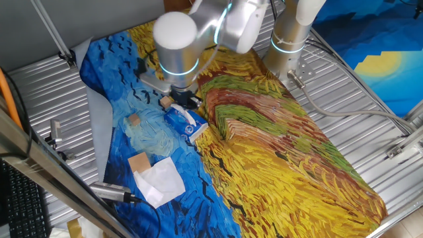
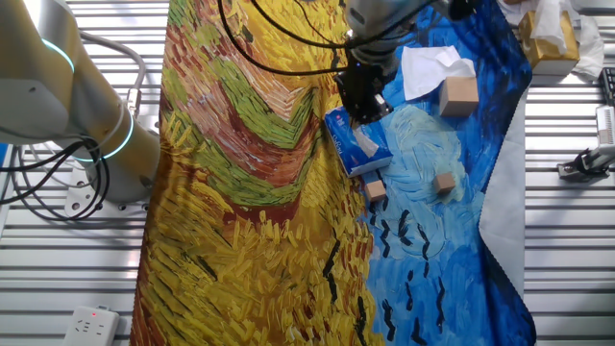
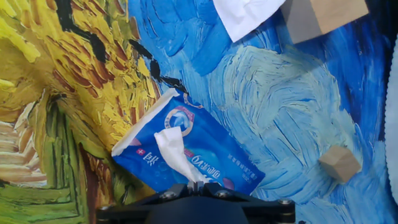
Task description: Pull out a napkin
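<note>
One fixed view. I see the arm reaching down over a cloth (image 1: pixel 277 152) printed with thick painterly strokes, yellow and green on one side, swirling blue on the other. The gripper (image 1: pixel 183 101) sits just above the blue pack (image 1: pixel 186 123), a flat glossy plastic packet lying at the border of the blue and yellow areas. A creased white sheet (image 1: pixel 158 180) lies well apart from the pack, touching a tan cardboard block (image 1: pixel 139 161). Two small wooden cubes (image 1: pixel 134 119) (image 1: pixel 165 102) rest on the blue area (one is close beside the gripper).

The other fixed view. The dark gripper (image 2: pixel 363 104) hangs directly over the upper end of the pack (image 2: pixel 357 144). I cannot tell from here how the jaws stand. The creased sheet (image 2: pixel 430 67) lies next to the cardboard block (image 2: pixel 458 95); one cube (image 2: pixel 375 190) lies just beside the pack's lower end, the other (image 2: pixel 444 183) farther out on the blue swirls.

Hand view. The napkin (image 3: pixel 176 152), a thin, soft white tissue, stands twisted out of the slit in the top of the pack (image 3: pixel 186 152). Its upper end runs into the black gripper body at the bottom edge, where the fingertips are hidden, so I cannot tell whether the jaws are clenched on it. A cube (image 3: pixel 340 163) lies on the blue strokes, well apart from the pack.
</note>
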Controlling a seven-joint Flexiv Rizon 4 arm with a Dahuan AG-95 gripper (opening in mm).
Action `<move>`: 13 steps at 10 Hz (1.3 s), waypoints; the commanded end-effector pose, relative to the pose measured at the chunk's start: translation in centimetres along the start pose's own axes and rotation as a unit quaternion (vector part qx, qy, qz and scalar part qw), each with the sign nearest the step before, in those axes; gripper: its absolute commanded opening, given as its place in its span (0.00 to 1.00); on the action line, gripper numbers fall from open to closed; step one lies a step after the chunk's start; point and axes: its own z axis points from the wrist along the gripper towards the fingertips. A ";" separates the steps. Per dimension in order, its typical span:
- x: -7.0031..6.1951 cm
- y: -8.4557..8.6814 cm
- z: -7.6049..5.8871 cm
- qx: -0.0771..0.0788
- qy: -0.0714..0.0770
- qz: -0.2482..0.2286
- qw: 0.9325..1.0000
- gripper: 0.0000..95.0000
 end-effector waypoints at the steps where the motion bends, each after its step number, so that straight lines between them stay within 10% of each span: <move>1: 0.2 0.1 -0.7 -0.029 0.017 0.100 0.994 0.00; 3: 0.2 0.1 -0.7 -0.064 0.018 0.149 0.987 0.00; 13: 0.2 0.1 -0.7 -0.080 0.020 0.184 0.979 0.00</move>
